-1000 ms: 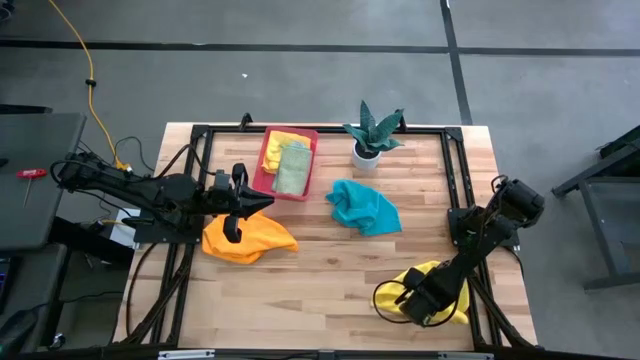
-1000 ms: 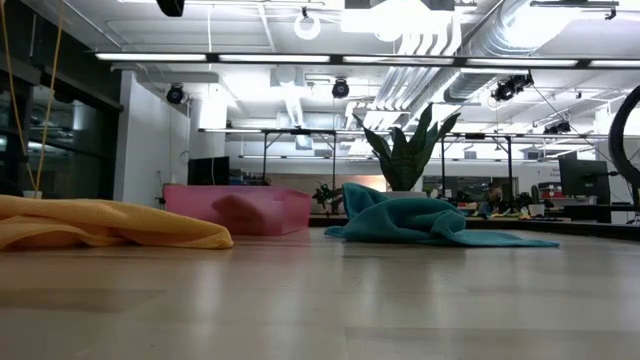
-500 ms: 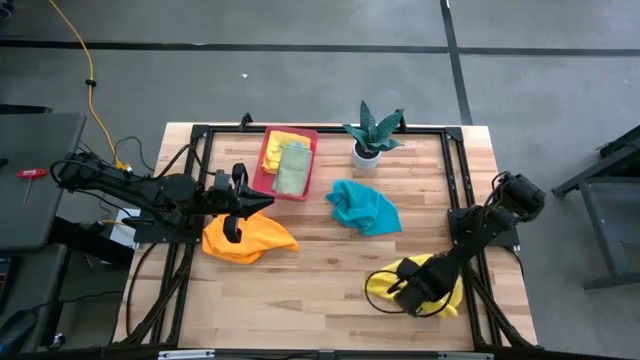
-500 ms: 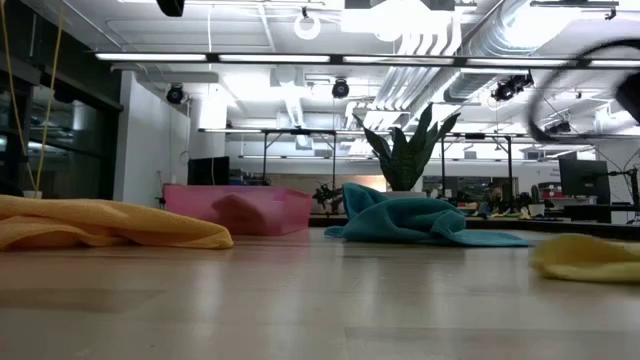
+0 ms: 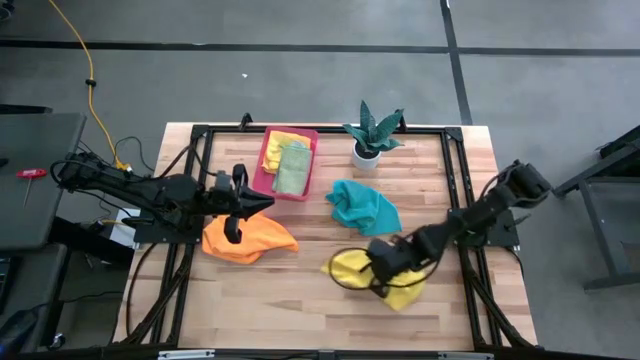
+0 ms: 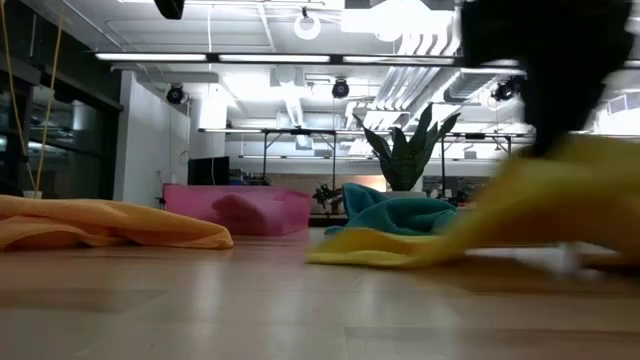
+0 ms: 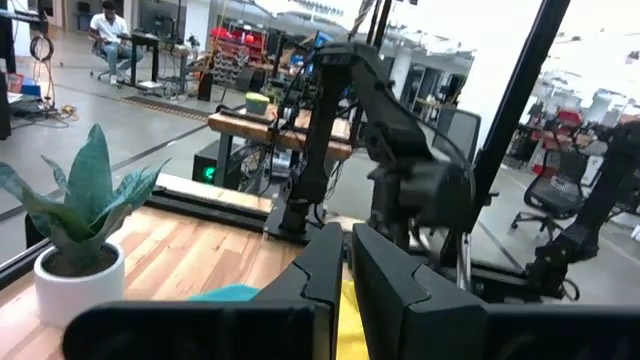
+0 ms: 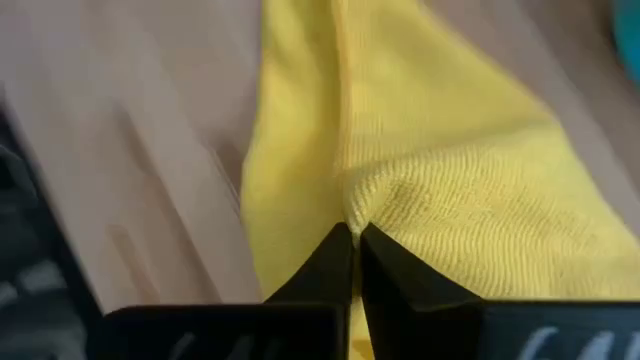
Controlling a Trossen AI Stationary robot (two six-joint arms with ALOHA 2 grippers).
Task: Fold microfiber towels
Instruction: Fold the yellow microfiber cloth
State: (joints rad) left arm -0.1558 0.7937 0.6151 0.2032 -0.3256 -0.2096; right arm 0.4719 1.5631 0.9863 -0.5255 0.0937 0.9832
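Your right claw (image 5: 388,262) sits low over the middle of the pale wooden slatted surface (image 5: 300,310), its fingers (image 8: 335,262) pinched together on a fold of the crumpled yellow microfiber towel (image 5: 390,285). In the right wrist view the cloth (image 8: 440,180) bunches right at the fingertips and spreads out over the wood. In the low view that same yellow towel (image 6: 480,225) rises from the surface toward the dark arm above it, with one end trailing flat on the boards.

Your left claw (image 5: 262,201) hangs at the left side of the surface, high above the rumpled orange microfiber towel (image 5: 245,238); its fingers (image 7: 325,275) are closed against each other with nothing between them.

The loosely heaped teal microfiber towel (image 5: 362,206) lies near the centre, between the yellow one and the small potted plant with spiky green leaves in a white pot (image 5: 370,133). You can see that plant (image 7: 75,215) in the left wrist view too.

At the far edge, left of the plant, the pink rectangular plastic tray (image 5: 265,182) holds two folded cloths side by side: a second yellow towel (image 5: 283,148) and a light green towel (image 5: 293,170) lying partly over it.

A person (image 7: 105,25) sits at a desk far off in the room beyond the surface.
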